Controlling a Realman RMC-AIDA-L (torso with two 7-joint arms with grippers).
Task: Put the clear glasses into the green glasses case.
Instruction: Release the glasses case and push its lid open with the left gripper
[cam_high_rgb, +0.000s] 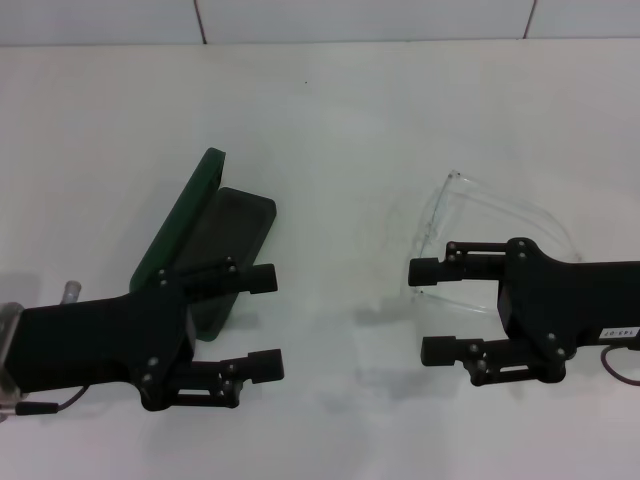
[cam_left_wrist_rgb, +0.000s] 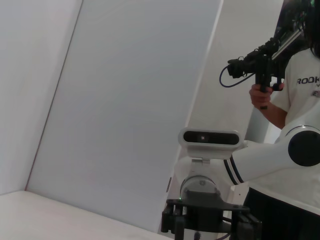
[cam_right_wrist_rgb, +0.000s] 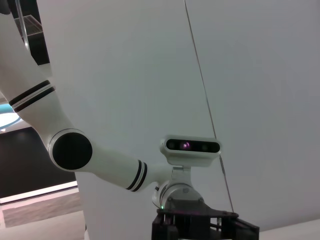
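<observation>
Head view: the case (cam_high_rgb: 205, 235) lies open on the white bench (cam_high_rgb: 330, 120), left of centre, its green lid (cam_high_rgb: 185, 215) raised on the far-left edge and the dark inside facing up. The left claw (cam_high_rgb: 262, 322) hangs over the case's near end with its two fingers spread wide apart, holding nothing; the upper finger (cam_high_rgb: 250, 279) overlaps the case's near corner, the lower one is over bare bench. The glasses (cam_high_rgb: 480, 225) rest on the bench to the right, well apart from the case, and nothing is inside the case. The right claw (cam_high_rgb: 425, 310) is at the glasses' near side, fingers parted and empty; its upper finger (cam_high_rgb: 440, 267) overlaps the clear frame, though contact cannot be judged

Left wrist view: it looks across at the right wrist camera (cam_left_wrist_rgb: 210, 137) and its white arm (cam_left_wrist_rgb: 280, 152), with a person (cam_left_wrist_rgb: 295, 80) holding a camera rig behind. The bench corner shows at the lower edge

Right wrist view: the left wrist camera and its white arm (cam_right_wrist_rgb: 75, 150) against a pale wall; neither case nor glasses appear
</observation>
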